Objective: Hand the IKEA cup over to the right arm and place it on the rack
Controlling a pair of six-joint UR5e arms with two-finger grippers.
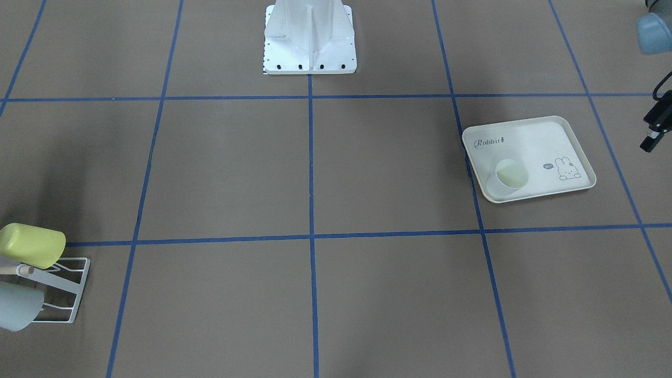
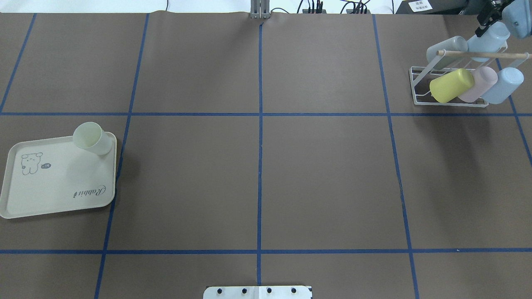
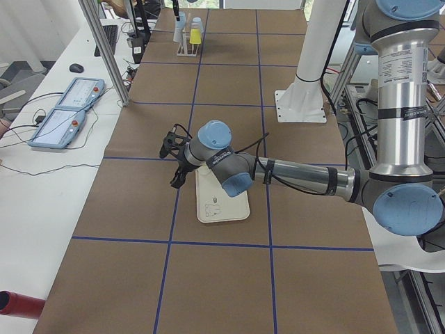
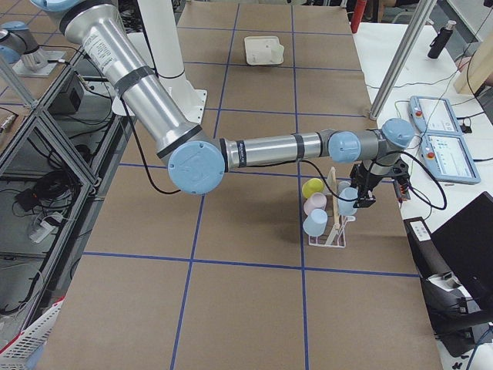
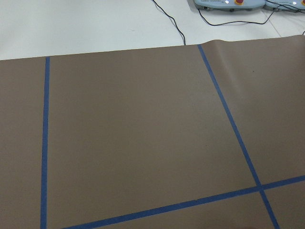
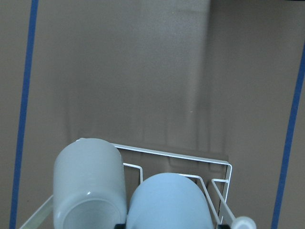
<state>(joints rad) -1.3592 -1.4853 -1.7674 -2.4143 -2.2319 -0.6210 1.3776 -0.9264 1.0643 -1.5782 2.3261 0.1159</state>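
Light-blue cup just below right hand, tilted on rack back prong beside grey cup, long axis sloping up toward hand. Fingers flank it; grip unclear. Left hand well apart, near pale cup on tray; wide open.

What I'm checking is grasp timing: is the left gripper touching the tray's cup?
Apart: the front-facing view shows bare table between the left gripper and the tray holding the cup.

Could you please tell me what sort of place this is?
Probably a robotics lab: a left arm and right arm on a pedestal, a table gridded with blue tape, and teach pendants alongside.
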